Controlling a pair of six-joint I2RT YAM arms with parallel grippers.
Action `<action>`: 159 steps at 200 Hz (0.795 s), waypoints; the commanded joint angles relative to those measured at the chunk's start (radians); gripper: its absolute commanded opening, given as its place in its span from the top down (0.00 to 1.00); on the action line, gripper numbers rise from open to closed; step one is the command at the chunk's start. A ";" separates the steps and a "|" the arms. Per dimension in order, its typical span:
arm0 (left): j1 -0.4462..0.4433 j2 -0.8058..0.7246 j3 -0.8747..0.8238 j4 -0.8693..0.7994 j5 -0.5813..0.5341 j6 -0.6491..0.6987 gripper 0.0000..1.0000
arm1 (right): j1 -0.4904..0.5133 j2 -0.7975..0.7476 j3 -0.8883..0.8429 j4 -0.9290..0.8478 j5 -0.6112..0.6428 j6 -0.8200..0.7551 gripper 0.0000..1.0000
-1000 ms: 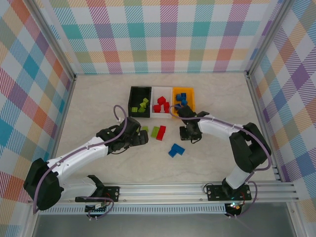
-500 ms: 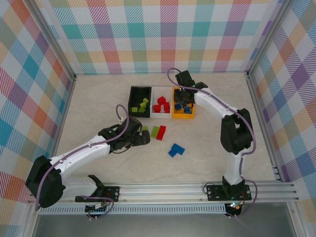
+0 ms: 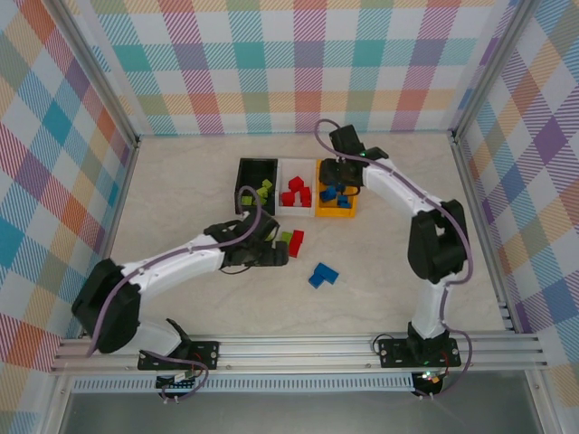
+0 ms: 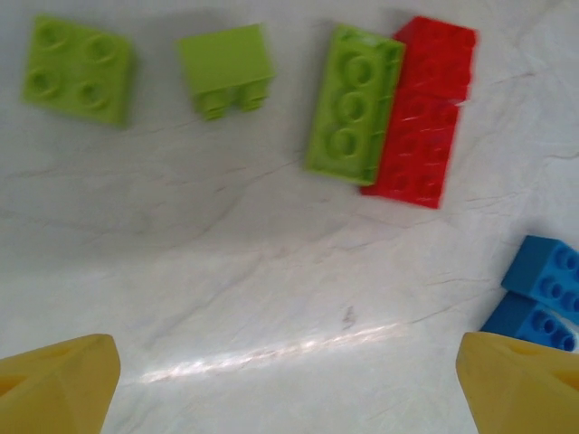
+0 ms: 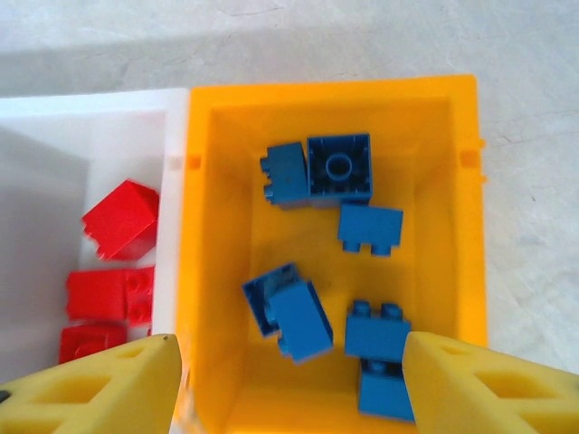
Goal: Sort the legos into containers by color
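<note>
Hovering above blue plastic bricks in the orange-yellow bin, right gripper spread, empty. Left gripper spread too; long lime-green brick ahead, touching red brick.

Blue bricks run off the right edge, perhaps two.

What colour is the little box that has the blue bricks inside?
The small open plastic bin is orange-yellow, clearest in the right wrist view.
</note>
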 commanded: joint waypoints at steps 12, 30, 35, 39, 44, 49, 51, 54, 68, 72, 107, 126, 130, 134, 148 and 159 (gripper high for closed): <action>-0.067 0.188 0.198 -0.084 -0.076 0.088 0.14 | 0.009 -0.191 -0.181 0.083 -0.029 0.036 0.34; -0.081 0.276 0.278 -0.111 -0.110 0.118 0.20 | 0.007 -0.260 -0.278 0.110 -0.030 0.048 0.34; -0.084 0.302 0.298 -0.116 -0.119 0.125 0.21 | 0.007 -0.275 -0.297 0.113 -0.029 0.048 0.34; -0.088 0.319 0.314 -0.122 -0.127 0.131 0.21 | 0.007 -0.287 -0.311 0.117 -0.029 0.050 0.34; -0.093 0.339 0.333 -0.129 -0.138 0.138 0.23 | 0.006 -0.302 -0.328 0.120 -0.026 0.052 0.34; -0.095 0.366 0.351 -0.137 -0.146 0.144 0.24 | 0.006 -0.316 -0.343 0.122 -0.025 0.053 0.34; -0.097 0.374 0.359 -0.140 -0.149 0.147 0.24 | 0.005 -0.320 -0.349 0.124 -0.024 0.054 0.34; -0.099 0.389 0.370 -0.144 -0.154 0.148 0.25 | 0.003 -0.329 -0.356 0.127 -0.025 0.056 0.34; -0.105 0.444 0.411 -0.162 -0.183 0.154 0.26 | -0.005 -0.360 -0.389 0.134 -0.028 0.060 0.34; -0.106 0.456 0.419 -0.163 -0.185 0.153 0.27 | -0.006 -0.367 -0.396 0.136 -0.029 0.061 0.34; -0.121 0.526 0.456 -0.160 -0.210 0.162 0.32 | -0.026 -0.414 -0.437 0.146 -0.033 0.063 0.34; -0.139 0.536 0.458 -0.147 -0.201 0.172 0.35 | -0.036 -0.428 -0.446 0.146 -0.036 0.061 0.34; -0.142 0.537 0.459 -0.141 -0.197 0.175 0.35 | -0.039 -0.431 -0.446 0.146 -0.038 0.061 0.34; -0.145 0.540 0.459 -0.137 -0.189 0.177 0.36 | -0.041 -0.433 -0.448 0.147 -0.039 0.061 0.34; -0.154 0.549 0.466 -0.130 -0.159 0.179 0.39 | -0.048 -0.439 -0.450 0.149 -0.042 0.061 0.34; -0.162 0.549 0.469 -0.119 -0.135 0.180 0.42 | -0.053 -0.442 -0.451 0.148 -0.042 0.063 0.34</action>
